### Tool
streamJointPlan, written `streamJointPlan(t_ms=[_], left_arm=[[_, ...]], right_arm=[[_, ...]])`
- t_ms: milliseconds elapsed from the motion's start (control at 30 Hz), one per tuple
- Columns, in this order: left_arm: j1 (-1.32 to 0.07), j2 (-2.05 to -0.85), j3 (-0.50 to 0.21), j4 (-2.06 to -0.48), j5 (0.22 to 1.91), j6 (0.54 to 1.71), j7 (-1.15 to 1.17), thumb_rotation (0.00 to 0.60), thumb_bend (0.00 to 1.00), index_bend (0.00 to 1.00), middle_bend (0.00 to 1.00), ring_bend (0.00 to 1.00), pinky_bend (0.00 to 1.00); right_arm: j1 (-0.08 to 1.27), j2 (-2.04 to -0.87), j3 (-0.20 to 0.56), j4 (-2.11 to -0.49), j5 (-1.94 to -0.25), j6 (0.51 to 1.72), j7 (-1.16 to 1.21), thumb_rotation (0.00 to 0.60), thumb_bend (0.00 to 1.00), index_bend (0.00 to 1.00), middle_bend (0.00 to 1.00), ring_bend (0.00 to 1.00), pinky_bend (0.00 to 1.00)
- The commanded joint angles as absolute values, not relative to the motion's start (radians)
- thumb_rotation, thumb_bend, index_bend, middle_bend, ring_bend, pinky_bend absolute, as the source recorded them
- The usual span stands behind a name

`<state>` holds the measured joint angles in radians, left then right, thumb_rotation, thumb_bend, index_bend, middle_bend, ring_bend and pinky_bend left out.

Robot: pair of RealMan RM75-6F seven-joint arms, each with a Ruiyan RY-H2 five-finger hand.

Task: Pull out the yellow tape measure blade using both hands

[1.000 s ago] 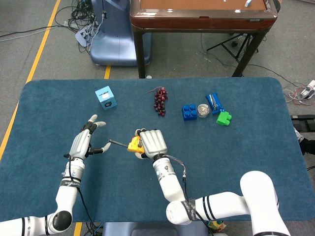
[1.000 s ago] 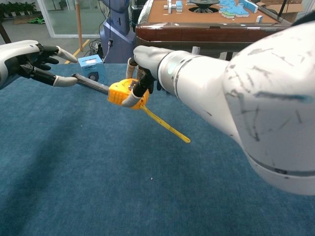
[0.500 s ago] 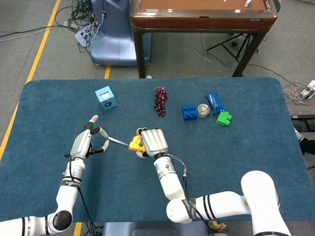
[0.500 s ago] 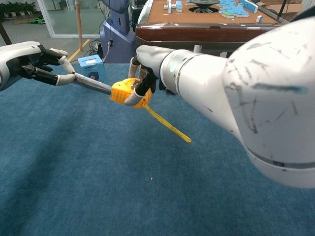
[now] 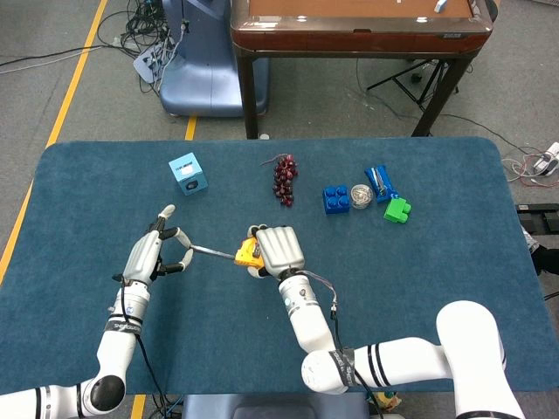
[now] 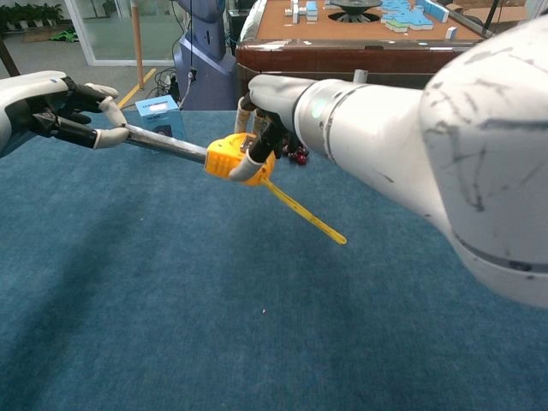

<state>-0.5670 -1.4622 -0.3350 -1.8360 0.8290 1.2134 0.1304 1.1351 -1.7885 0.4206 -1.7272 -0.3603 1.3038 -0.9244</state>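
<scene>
- The yellow tape measure [image 6: 233, 157] hangs above the table [image 5: 437, 262], gripped by my right robot hand [image 5: 278, 250].
- My left robot hand [image 5: 153, 255] pinches the blade [image 6: 167, 145] tip.
- Risk: that thin pinch slips and the blade snaps back.

The left hand [image 5: 150, 254] is held out on a slim forearm, its thumb and a finger pinched together on the blade [image 5: 212, 251] while the other fingers are fanned above. The right hand [image 5: 278, 250] is seen from the back, fingers curled down and closed around the tape measure case [image 6: 229, 157], with the bulky white arm bent behind it.
</scene>
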Motion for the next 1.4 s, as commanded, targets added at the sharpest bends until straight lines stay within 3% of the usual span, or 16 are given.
streamJointPlan(t_ms=[33, 533, 1000, 1400], left_arm=[[-0.548, -1.449, -0.322, -1.824, 0.867, 1.210, 0.093, 0.600, 0.38, 0.57, 0.03, 0.00, 0.00], [-0.450, -1.404, -0.261, -1.754, 1.091, 1.234, -0.120, 0.600, 0.38, 0.54, 0.03, 0.00, 0.00], [-0.366, -1.337, -0.208, -1.767, 1.179, 1.280, -0.184, 0.600, 0.38, 0.53, 0.03, 0.00, 0.00], [-0.334, -1.339, -0.201, -1.766, 1.204, 1.306, -0.195, 0.600, 0.38, 0.53, 0.03, 0.00, 0.00]], right_arm=[[1.115, -1.758, 0.400, -1.751, -0.374, 1.298, -0.918, 0.600, 0.58, 0.57, 0.56, 0.46, 0.37], [0.954, -1.566, 0.231, -1.882, -0.544, 1.233, -0.771, 0.600, 0.58, 0.57, 0.57, 0.47, 0.37], [0.792, -1.411, 0.076, -1.946, -0.759, 1.226, -0.619, 0.600, 0.58, 0.58, 0.57, 0.47, 0.37], [0.737, -1.367, 0.050, -1.945, -0.820, 1.205, -0.577, 0.600, 0.58, 0.58, 0.58, 0.47, 0.37]])
